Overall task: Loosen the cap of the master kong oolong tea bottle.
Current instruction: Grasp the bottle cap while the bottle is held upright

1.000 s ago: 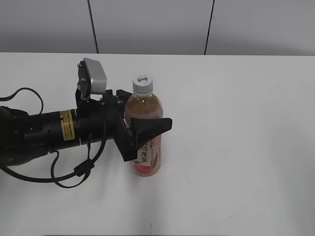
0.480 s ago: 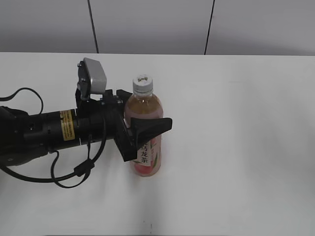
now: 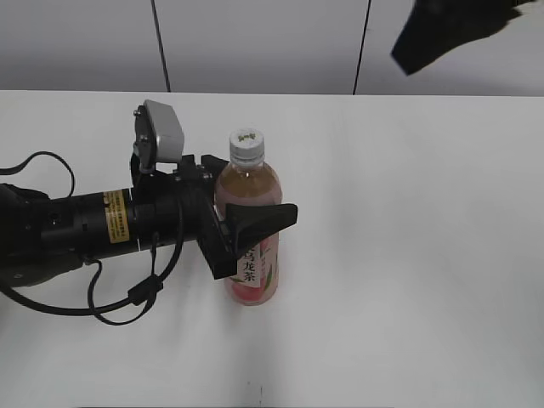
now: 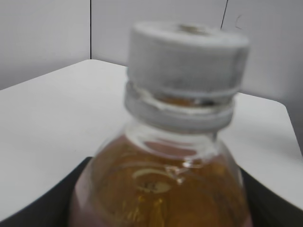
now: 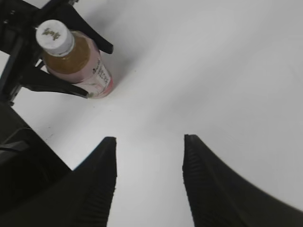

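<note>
The master kong oolong tea bottle [image 3: 252, 262] stands upright on the white table, amber tea inside and a pink label low down. Its white ribbed cap [image 3: 246, 146] is on. My left gripper [image 3: 263, 217] reaches in from the left and is shut on the bottle's body below the shoulder. The left wrist view shows the cap [image 4: 187, 59] and the bottle's neck and shoulder [image 4: 161, 189] close up, with a dark jaw on either side. My right gripper [image 5: 149, 146] is open and empty, high above the table. It shows in the exterior view's top right corner [image 3: 450, 34]. The right wrist view shows the bottle [image 5: 92, 71] and cap [image 5: 53, 35] far below.
The white table [image 3: 408, 255] runs to a grey panelled wall at the back. The left arm's black body and cables [image 3: 76, 229] lie along the table's left side.
My right gripper has come into the exterior view at the top right. The left gripper and the bottle have not moved.
</note>
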Robot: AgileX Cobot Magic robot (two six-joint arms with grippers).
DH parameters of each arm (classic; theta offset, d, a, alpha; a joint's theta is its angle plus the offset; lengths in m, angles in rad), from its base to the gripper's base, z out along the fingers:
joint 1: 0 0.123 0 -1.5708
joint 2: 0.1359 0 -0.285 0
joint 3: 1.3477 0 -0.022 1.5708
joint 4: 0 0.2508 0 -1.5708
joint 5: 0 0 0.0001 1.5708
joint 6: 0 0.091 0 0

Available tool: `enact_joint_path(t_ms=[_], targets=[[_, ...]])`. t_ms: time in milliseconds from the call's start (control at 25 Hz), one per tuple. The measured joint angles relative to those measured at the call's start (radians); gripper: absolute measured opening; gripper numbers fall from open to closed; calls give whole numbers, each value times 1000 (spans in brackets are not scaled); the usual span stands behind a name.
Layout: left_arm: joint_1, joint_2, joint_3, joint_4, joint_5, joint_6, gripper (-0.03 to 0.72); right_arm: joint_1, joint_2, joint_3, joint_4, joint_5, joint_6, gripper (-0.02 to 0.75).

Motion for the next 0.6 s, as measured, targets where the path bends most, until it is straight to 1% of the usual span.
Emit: enact_joint_path(t_ms=[80,160,280,440,520,600], targets=[[0,0,0,0,0,0,447,73,72,-39,-85,2,71,350],[0,0,0,0,0,0,447,137,135,-70,-135,2,154,349],[0,0,0,0,0,0,447,199,221,-111,-144,3,277,349],[0,0,0,0,0,0,447,260,303,-152,-141,5,371,351],[0,0,0,0,0,0,447,280,333,-170,-137,6,415,375],[0,0,0,0,0,0,447,288,356,-185,-134,9,448,421]])
